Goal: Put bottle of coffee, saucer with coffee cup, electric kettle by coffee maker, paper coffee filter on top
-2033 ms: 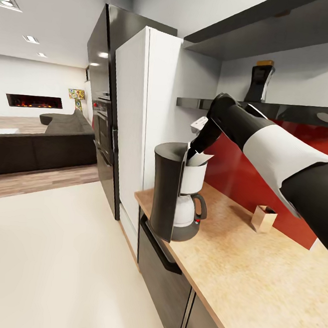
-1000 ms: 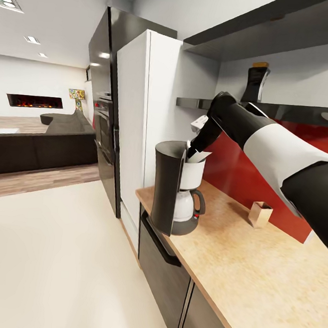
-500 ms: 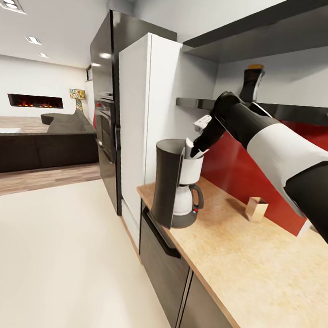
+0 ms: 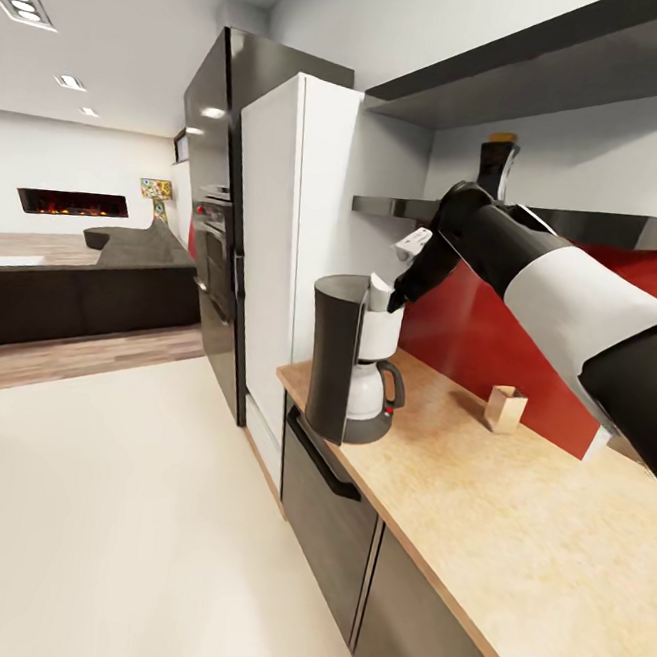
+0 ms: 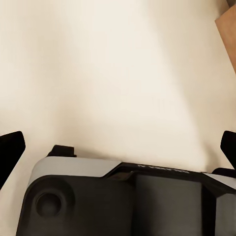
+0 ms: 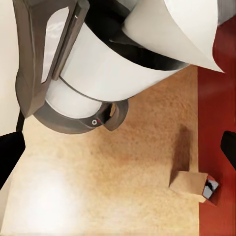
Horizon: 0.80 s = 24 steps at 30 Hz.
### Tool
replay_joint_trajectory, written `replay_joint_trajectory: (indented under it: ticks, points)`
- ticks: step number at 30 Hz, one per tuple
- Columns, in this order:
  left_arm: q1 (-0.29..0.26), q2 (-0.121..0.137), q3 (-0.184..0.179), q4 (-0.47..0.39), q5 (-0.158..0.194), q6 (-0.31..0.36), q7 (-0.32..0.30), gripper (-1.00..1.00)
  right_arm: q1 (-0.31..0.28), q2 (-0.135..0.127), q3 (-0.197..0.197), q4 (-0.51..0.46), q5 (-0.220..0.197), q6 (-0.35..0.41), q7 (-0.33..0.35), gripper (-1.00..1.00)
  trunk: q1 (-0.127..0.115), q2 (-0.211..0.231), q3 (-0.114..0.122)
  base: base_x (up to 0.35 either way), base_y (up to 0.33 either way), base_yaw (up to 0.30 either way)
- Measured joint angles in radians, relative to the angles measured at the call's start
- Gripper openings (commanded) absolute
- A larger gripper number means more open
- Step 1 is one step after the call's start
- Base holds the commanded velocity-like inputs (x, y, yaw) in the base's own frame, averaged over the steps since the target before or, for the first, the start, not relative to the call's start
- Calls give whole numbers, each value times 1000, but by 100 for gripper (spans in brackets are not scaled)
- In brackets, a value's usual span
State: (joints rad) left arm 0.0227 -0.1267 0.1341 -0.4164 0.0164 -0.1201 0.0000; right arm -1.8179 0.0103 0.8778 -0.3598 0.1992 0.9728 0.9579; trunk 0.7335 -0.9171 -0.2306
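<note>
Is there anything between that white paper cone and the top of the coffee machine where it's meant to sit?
Nothing visible stands in the way. The paper coffee filter already sits at the coffee maker's white basket, with the right gripper just above it. The small wooden box stands apart on the countertop.

I see bright, even light from recessed white ceiling spotlights (image 4: 28, 6) far left; glare streaks the glossy black fridge (image 4: 214, 157). Soft shadows cross the light speckled beige worktop (image 4: 508, 547); edges slightly blurred.
</note>
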Motion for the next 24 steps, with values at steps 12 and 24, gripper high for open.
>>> replay_joint_trajectory:
  ticks: [12, 24]
  points:
    - [0, 0, 0, 0, 0, 0, 0, 100, 2, -83, -4, -106, -4, -4, 97, 100, 0, 0, 0, -4, 0, 0]
    - [0, 0, 0, -1, 0, 0, 0, 100, 27, -116, -10, -182, -12, -122, 221, 100, 0, 0, 0, 0, 0, 0]
